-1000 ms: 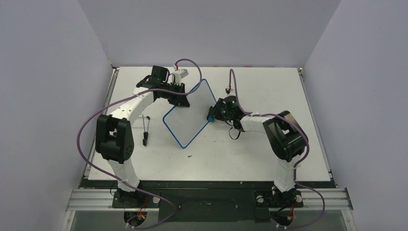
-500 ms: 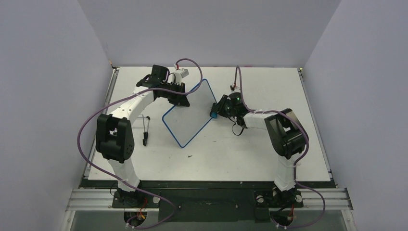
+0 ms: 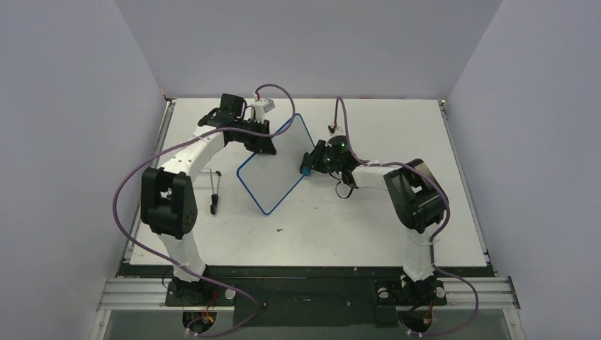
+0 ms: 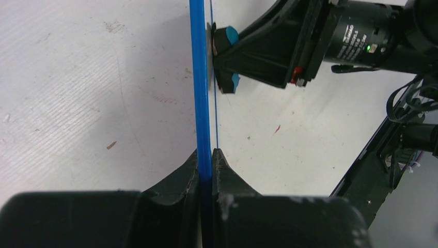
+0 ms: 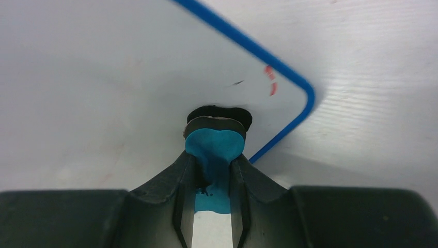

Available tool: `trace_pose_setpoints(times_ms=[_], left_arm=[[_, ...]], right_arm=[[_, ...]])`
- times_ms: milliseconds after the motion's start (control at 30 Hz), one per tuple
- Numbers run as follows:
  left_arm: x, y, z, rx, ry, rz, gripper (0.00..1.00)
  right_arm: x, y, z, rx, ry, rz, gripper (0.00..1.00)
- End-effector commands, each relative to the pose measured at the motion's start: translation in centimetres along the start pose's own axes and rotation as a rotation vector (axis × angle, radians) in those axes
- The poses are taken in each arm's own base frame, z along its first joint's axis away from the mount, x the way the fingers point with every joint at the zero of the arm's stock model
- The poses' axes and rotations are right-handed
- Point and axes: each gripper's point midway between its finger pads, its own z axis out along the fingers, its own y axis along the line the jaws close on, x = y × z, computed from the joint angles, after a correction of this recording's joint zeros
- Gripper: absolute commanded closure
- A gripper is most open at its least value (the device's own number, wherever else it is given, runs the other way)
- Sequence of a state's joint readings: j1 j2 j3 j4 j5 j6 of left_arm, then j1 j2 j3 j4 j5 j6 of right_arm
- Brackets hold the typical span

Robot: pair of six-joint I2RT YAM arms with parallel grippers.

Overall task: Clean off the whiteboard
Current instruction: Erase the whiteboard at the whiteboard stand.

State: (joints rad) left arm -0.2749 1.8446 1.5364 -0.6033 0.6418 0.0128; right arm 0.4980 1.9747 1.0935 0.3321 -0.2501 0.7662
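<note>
Whiteboard point(image 3: 273, 166) held tilted on edge over the middle of the worktop point(image 3: 368, 219), its face almost wiped clean. Two short red strokes point(image 5: 270, 81) near one rounded corner, plus faint pinkish smears, are left, so the job looks close to done. Left pincer point(image 4: 206, 155) is clenched on the blue rim, arm reaching forward. Right pincer point(image 5: 212, 163) grasps the blue eraser point(image 5: 214, 140), arm stretched leftward, pressing its pad against the board
</note>
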Motion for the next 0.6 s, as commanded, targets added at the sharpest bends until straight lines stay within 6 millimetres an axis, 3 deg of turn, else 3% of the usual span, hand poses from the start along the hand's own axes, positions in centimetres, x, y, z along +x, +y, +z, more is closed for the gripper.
trace_pose_setpoints(times_ms=[0,33,100,200,333,567], left_arm=[[1.5,-3.0,1.0,0.142,0.067,0.064,1.0],[1.5,-3.0,1.0,0.143,0.067,0.066,1.0],[1.6,-3.0,1.0,0.145,0.071,0.064,1.0],[1.6,-3.0,1.0,0.148,0.072,0.066,1.0],[1.7,-3.1,1.1,0.16,0.075,0.066,1.0],[2.1,-3.2,1.2,0.166,0.087,0.072,1.0]], right_arm=[[1.5,10.5,-1.6,-0.323,0.039,-0.057,1.0],[1.3,10.2,-1.5,-0.312,0.032,-0.054,1.0],[0.7,7.6,-0.7,-0.235,0.014,-0.042,1.0],[-2.3,2.1,0.4,-0.095,-0.059,0.021,1.0],[-4.2,-2.4,1.0,0.013,-0.082,0.03,1.0],[-3.2,-3.4,2.0,0.073,-0.029,-0.018,1.0]])
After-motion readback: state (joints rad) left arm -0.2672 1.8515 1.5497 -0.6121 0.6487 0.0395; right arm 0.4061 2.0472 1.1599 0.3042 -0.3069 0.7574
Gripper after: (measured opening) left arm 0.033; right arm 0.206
